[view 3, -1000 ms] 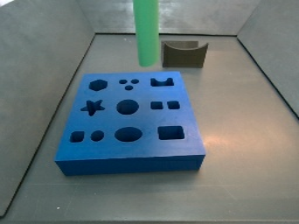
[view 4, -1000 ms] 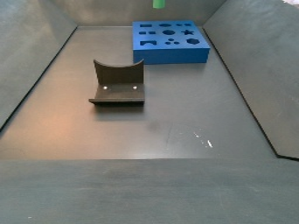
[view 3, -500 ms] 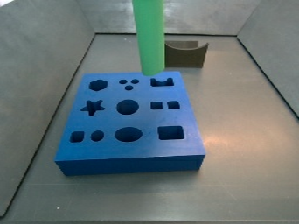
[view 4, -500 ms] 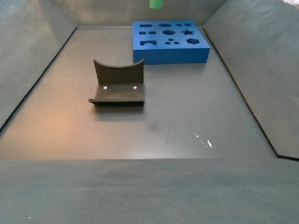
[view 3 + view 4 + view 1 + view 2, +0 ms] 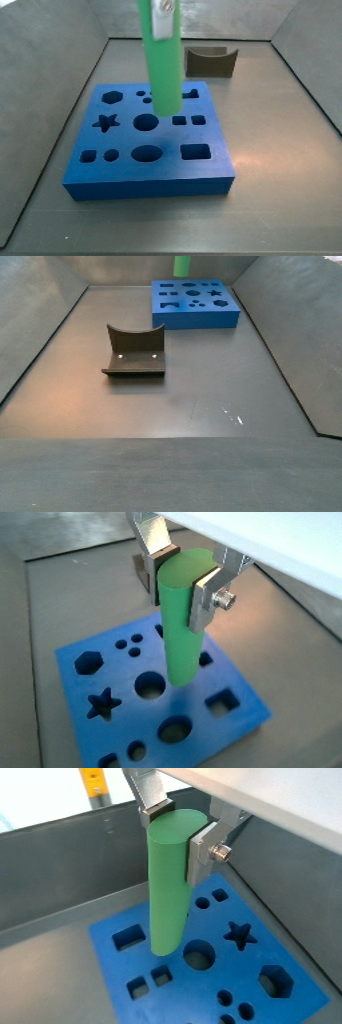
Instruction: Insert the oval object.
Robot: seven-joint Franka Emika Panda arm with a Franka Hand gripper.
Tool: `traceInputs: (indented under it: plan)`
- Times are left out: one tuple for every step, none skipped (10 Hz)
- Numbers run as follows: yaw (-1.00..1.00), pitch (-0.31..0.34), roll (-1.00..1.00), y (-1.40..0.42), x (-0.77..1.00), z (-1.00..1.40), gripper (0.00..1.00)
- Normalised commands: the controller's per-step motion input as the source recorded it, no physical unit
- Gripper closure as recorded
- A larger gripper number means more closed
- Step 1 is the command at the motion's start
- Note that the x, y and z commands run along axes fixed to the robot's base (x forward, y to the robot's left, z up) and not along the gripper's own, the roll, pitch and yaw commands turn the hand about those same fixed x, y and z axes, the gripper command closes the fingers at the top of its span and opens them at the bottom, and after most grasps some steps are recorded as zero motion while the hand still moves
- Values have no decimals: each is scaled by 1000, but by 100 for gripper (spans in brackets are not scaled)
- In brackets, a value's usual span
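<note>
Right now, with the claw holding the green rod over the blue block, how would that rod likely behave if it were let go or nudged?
The green rod looks stiff: it hangs straight from the claw. Its smooth surface suggests it could slip in a light grip. Tall and slim with a rounded section, it would probably topple if stood on the blue block, then roll.

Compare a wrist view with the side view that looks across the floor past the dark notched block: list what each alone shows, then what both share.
Only the wrist view shows the gripper, shut on the upright green oval object, whose lower end hangs above the blue block near a round hole.

Only the side view shows the dark notched block, standing on the floor apart from the blue block; there the rod shows only as a green sliver at the top edge.

Both show the blue block and its cut-outs, including the star hole.
</note>
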Motion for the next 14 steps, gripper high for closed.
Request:
traceInputs:
  plan:
    - [-651,364,126,-249,-80,-234,100]
    - [-686,323,126,-249,-83,-209,100]
    - [-763,214,106,-277,-57,-154,100]
    - [-777,161,60,-323,0,-131,100]
    - [-677,104,0,-471,43,-106,100]
    - [-371,71,0,-286,149,-189,100]
    - [-489,71,-91,-157,137,-329,100]
    - [-294,77,0,-66,0,-174,100]
    - [-163,66,47,0,-23,-111,100]
    - [-140,44,0,-66,0,-171,100]
    - [-6,51,0,-83,-66,-163,100]
    - [-11,64,0,-43,-57,-143,100]
    - [-40,87,0,-3,0,-134,100]
    - [-26,103,0,0,-23,-123,100]
